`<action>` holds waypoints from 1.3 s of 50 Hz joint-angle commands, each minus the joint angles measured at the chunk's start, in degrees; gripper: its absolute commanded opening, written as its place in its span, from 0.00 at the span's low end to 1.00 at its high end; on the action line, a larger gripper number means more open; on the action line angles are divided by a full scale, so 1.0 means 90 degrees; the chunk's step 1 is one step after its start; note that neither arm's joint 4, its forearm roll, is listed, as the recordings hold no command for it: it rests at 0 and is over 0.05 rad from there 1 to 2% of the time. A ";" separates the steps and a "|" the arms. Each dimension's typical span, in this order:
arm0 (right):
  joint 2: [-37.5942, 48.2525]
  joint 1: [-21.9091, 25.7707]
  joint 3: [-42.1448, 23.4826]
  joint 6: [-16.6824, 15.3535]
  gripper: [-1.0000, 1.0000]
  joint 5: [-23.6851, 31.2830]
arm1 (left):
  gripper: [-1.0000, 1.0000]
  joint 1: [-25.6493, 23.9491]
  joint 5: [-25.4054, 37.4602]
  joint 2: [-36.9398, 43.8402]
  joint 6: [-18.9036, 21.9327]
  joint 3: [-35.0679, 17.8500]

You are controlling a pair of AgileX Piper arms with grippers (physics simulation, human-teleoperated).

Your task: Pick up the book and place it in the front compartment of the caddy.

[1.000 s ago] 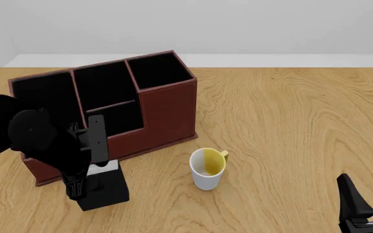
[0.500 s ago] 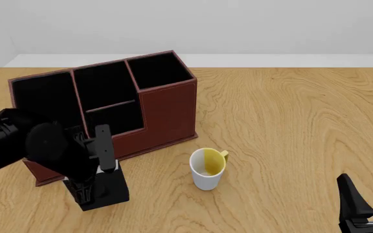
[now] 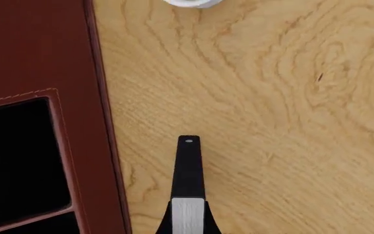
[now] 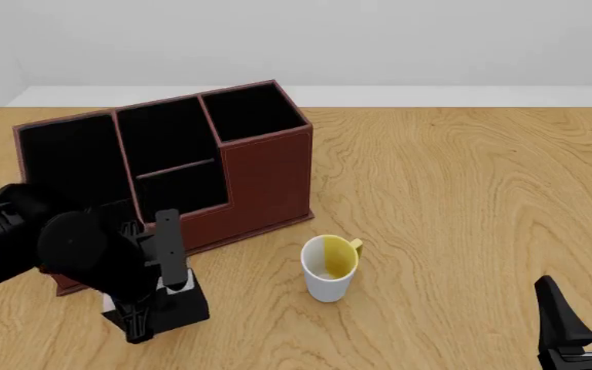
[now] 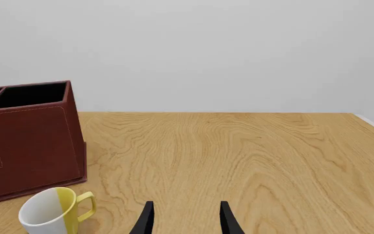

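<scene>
The black book (image 4: 188, 304) stands on the table just in front of the reddish-brown caddy (image 4: 265, 177). Only its right side and slivers of its white page edge show past my left arm. My left gripper (image 4: 157, 301) is down over the book with a finger on either side. In the left wrist view the gripper (image 3: 188, 225) pinches the white page edge of the book (image 3: 188, 210), with the caddy (image 3: 37, 48) alongside. My right gripper (image 4: 589, 316) is open and empty at the front right, and it also shows in the right wrist view (image 5: 185, 219).
A white-and-yellow mug (image 4: 329, 270) stands upright right of the book, near the caddy's right front corner. It also shows in the right wrist view (image 5: 47, 214), with the caddy (image 5: 25, 141) behind it. Bare wooden table (image 4: 461, 200) lies to the right.
My left gripper has come down over the book, hiding most of its white top. The book has shifted slightly to the right. The right arm has not moved.
</scene>
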 commanded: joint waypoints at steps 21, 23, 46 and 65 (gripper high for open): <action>0.0000 -0.0002 0.0000 0.0000 1.00 0.0000 | 0.00 -0.0562 0.2219 -0.0646 -0.0088 -0.1793; 0.0000 0.0001 0.0000 0.0000 1.00 0.0000 | 0.00 -0.0558 0.2233 -0.0609 -0.0033 -0.2095; 0.0000 0.0000 0.0000 0.0000 1.00 0.0000 | 0.00 -0.0549 0.2240 -0.0534 0.0656 -0.2619; 0.0000 0.0000 0.0000 0.0000 1.00 0.0000 | 0.00 -0.0402 0.2240 -0.0300 0.1040 -0.3274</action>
